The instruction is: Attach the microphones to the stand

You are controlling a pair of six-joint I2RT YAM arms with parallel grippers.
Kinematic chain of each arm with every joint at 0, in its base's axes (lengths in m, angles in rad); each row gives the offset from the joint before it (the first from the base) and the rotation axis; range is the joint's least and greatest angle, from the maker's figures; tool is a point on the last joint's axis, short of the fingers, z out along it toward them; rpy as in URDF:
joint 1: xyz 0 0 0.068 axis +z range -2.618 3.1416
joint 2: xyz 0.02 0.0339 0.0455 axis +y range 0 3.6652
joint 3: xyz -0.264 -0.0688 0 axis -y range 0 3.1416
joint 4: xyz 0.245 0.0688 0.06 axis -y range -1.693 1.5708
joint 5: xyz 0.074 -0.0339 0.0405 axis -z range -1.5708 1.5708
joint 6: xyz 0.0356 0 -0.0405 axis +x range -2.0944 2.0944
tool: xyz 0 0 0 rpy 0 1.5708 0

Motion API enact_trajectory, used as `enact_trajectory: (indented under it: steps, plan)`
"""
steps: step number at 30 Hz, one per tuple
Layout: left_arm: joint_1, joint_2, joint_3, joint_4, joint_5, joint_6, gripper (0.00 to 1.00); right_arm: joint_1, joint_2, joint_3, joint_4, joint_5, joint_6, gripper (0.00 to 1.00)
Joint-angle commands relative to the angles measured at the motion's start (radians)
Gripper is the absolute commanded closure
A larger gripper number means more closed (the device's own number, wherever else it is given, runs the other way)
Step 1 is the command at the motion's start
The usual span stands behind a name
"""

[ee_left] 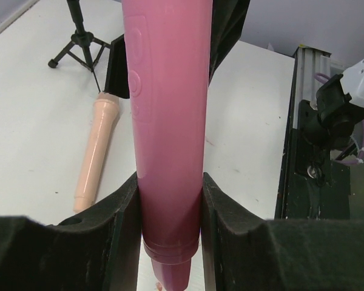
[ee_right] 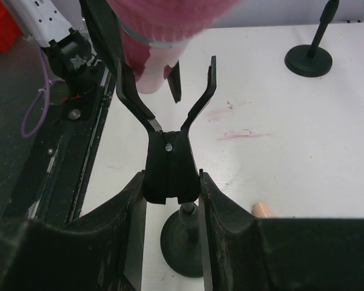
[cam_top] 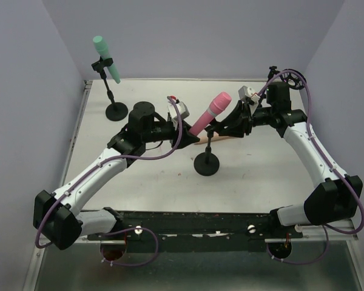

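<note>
My left gripper (ee_left: 170, 209) grips the tapered pink plastic microphone (ee_left: 167, 103) by its tail while my right gripper (ee_right: 170, 191) pinches the black forked stand clip (ee_right: 168, 148) right beneath it, presumably steadying it for seating.

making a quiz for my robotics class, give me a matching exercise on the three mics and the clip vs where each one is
Things: 1 teal microphone; 2 pink microphone; 3 peach microphone; 4 stand clip
Places: A flat on the table; B held by the right gripper; C clipped on the far stand; D held by the left gripper
Pairs: 1-C; 2-D; 3-A; 4-B
</note>
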Motion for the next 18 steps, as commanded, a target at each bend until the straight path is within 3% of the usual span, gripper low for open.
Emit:
enact_trajectory:
  steps: [1, 18]
  plan:
    - [0.001, 0.044, 0.038, 0.067, 0.072, 0.004, 0.96, 0.007, -0.021, -0.012, 0.012, -0.053, 0.000, 0.74]
    - [0.003, 0.179, 0.100, 0.040, 0.116, 0.049, 0.96, 0.007, -0.018, -0.027, 0.028, -0.104, 0.017, 0.75]
